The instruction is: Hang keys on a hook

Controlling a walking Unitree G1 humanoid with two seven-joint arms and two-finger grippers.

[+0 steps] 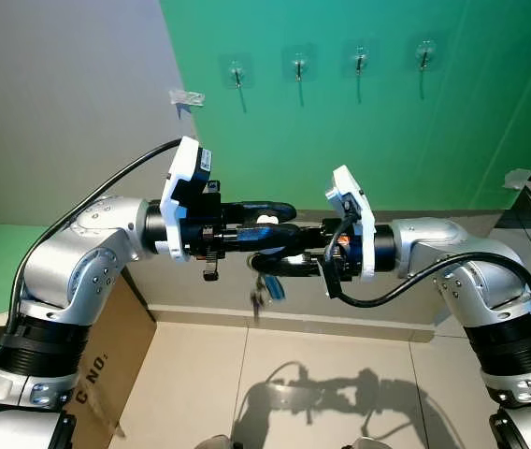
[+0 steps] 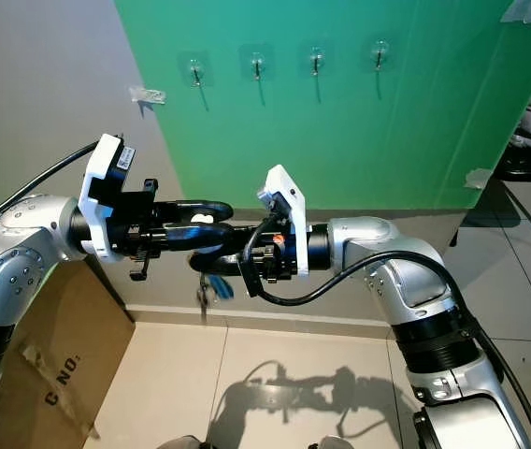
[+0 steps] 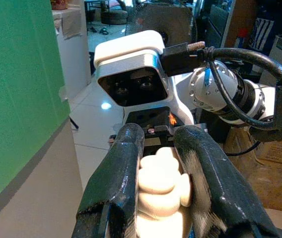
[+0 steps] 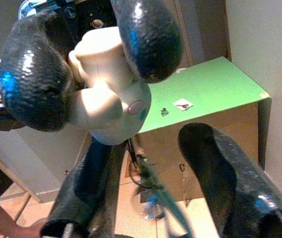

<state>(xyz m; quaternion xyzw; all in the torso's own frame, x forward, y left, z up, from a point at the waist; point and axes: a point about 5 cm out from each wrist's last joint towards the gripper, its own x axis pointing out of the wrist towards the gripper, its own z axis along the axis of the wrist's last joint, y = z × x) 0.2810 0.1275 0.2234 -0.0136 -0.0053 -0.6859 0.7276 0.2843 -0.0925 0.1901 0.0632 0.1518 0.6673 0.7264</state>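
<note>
A white charm [image 1: 265, 221] is clamped between the fingers [image 3: 116, 188] of the left gripper [image 1: 279, 217], held out below the four hooks [image 1: 298, 67] on the green wall [image 1: 452, 131]. The keys [image 1: 267, 288] are seen dangling under the charm, blurred, with a blue tag. The right gripper [image 1: 270, 254] is met tip to tip with the left one just beneath it; its fingers [image 4: 225, 168] are spread apart, with the key ring [image 4: 136, 161] between them and nothing gripped. A cardboard box [image 1: 107, 365] is seen on the floor under the left arm.

Silver jointed arms, white wrist camera housings, looping black cables, glossy black-fingered left tool [image 1: 279, 223].
</note>
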